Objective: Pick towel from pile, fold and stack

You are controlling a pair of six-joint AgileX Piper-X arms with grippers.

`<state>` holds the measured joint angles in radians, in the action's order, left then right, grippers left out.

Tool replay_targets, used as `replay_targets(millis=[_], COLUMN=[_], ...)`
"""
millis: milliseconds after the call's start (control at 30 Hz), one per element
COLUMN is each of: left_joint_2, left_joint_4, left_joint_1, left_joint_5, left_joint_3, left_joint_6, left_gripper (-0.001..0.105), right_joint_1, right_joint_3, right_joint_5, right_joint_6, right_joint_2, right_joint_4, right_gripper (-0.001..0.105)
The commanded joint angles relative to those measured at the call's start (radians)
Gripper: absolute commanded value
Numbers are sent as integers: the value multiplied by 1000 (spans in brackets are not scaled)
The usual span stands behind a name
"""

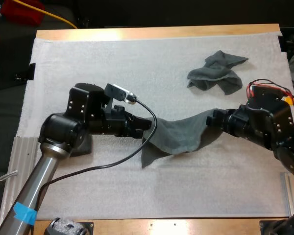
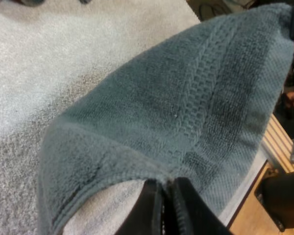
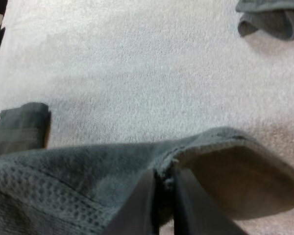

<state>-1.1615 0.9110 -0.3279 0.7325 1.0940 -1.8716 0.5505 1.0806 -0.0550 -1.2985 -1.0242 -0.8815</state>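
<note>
The grey-green towel point(image 1: 179, 134) hangs stretched between the two arms over the middle of the white mat point(image 1: 137, 58), sagging a little along its upper edge, with one loose corner drooping down to the mat on the side near the left arm. The left end effector point(image 1: 146, 126) grips one end of it. In the left wrist view its two black fingers point(image 2: 183, 205) are pressed together on the towel's hemmed edge point(image 2: 176, 122), and the cloth spreads away from them toward the far corner. The right end effector point(image 1: 210, 119) holds the opposite end. In the right wrist view its fingers point(image 3: 142, 200) pinch a rolled-over fold of the towel point(image 3: 63, 181) from both sides, with almost no gap between them. A second, crumpled towel point(image 1: 218, 72) lies on the mat well beyond the held one, toward the far right, clear of both arms. A small folded towel point(image 3: 19, 129) rests flat on the mat past the held cloth, on the left arm's side. The mat covers most of the wooden table point(image 1: 161, 33).
</note>
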Motion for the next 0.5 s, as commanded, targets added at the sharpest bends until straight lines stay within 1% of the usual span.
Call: replay_targets(millis=[0, 167, 300, 467], left_joint_2=[8, 23, 58, 89], left_joint_4=[31, 99, 148, 185], left_joint_1=[0, -3, -5, -51], left_joint_5=[14, 1, -1, -1], left_joint_3=[18, 33, 33, 33], left_joint_6=[6, 34, 40, 40], left_gripper=[0, 0, 0, 0], right_joint_1=[1, 1, 1, 2], right_joint_3=[19, 24, 24, 24], right_joint_5=[14, 14, 4, -51], right_joint_6=[-19, -23, -23, -12], right_joint_2=[6, 45, 86, 124], right_joint_4=[-29, -58, -126, -148], right_gripper=[1, 1, 1, 1])
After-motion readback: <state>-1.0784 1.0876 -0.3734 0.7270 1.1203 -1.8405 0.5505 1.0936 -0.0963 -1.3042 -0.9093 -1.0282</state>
